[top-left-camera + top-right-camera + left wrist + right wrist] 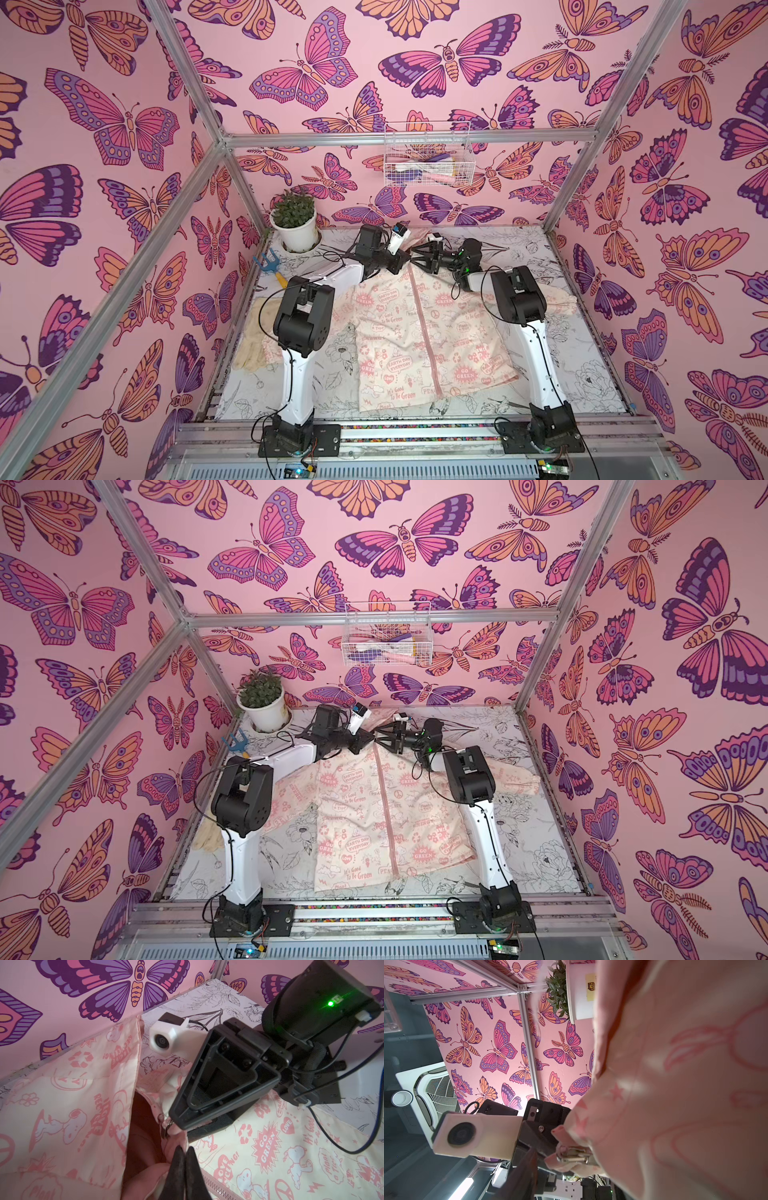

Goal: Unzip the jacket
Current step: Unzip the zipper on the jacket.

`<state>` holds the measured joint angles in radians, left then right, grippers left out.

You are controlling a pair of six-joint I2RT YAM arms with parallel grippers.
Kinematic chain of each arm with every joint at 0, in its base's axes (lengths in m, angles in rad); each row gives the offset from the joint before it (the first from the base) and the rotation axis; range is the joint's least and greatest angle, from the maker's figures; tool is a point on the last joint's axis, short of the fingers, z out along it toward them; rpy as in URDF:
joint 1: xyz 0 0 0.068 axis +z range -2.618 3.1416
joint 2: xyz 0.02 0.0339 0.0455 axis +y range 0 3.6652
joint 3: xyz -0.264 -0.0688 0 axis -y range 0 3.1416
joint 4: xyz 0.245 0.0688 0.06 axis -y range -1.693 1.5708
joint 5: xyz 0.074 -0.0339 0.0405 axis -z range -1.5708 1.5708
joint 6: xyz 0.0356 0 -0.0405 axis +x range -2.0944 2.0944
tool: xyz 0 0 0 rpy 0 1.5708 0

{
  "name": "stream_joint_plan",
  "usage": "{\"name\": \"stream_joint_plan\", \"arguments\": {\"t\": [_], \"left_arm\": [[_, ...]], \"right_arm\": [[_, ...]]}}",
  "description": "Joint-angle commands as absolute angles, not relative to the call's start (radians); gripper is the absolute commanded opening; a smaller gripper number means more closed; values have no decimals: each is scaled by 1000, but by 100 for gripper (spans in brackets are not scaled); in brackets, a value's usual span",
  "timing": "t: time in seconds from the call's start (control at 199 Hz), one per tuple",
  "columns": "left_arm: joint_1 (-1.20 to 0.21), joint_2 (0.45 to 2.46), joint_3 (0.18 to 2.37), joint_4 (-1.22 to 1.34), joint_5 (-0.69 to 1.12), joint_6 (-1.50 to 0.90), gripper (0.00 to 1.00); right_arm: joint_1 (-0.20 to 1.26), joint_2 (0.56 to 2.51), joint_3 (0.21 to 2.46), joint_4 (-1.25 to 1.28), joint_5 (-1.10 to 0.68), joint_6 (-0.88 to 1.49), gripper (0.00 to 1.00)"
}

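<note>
**— What have your pincers got?**
— My left pincer (184,1149) is pressed tight on the jacket (83,1095), pinching its pink collar edge. My right pincer (180,1126) stands half apart, its tips just beside the metal pull (165,1129). I see nothing clamped in it.

**— And where does the jacket lie?**
— Flat on the surface (582,374), front up, between my arms. The zipper (424,328) runs from both pincers back toward my bases and is closed below the pull. The right is nearer the pull, so I judge it should take the pull and draw it toward me.
</note>
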<state>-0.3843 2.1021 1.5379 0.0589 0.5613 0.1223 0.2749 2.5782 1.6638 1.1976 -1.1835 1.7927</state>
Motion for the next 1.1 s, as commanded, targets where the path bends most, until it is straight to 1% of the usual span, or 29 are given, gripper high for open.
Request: {"name": "stream_joint_plan", "arguments": {"t": [0.0,0.426,0.757,1.098], "left_arm": [[-380,2054,1524,82,593,120,0],[-374,2050,1506,84,546,121,0],[-374,2052,1503,83,551,121,0],[-374,2050,1488,83,550,121,0]], "right_arm": [[284,2593,1686,1230,-1178,1799,53],[279,2580,1665,1230,-1178,1797,42],[270,2576,1649,1228,-1161,1797,32],[269,2576,1651,1228,-1152,1802,26]]}}
